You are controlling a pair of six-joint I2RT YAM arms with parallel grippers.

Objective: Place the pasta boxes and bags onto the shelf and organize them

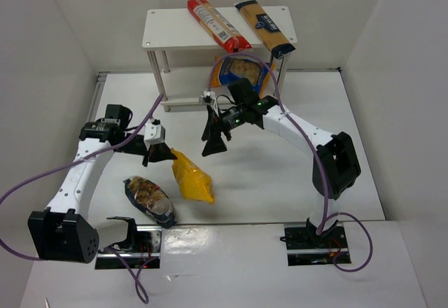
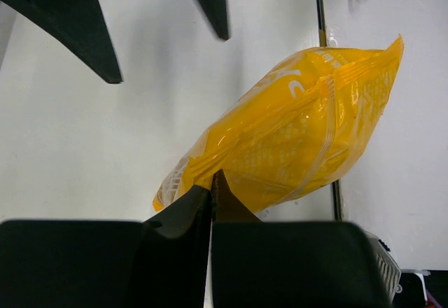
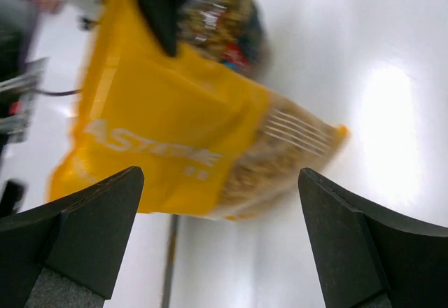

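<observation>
Pinching left fingers [image 2: 178, 217] tight on corner of yellow bag [image 2: 301, 133]; spreading right fingers [image 3: 84, 231] wide, facing same bag, over glossy white table [image 1: 280, 182] beneath both, white walls [image 1: 56, 35] beyond.

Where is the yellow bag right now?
The yellow bag is left of centre in the top view, its far corner pinched by the left gripper, with the dark clear bag just to its left.

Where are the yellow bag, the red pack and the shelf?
yellow bag [image 1: 194, 180], top view, middle of the bag.
red pack [image 1: 218, 24], top view, middle of its length.
shelf [image 1: 171, 28], top view, bare left part of its top board.
</observation>
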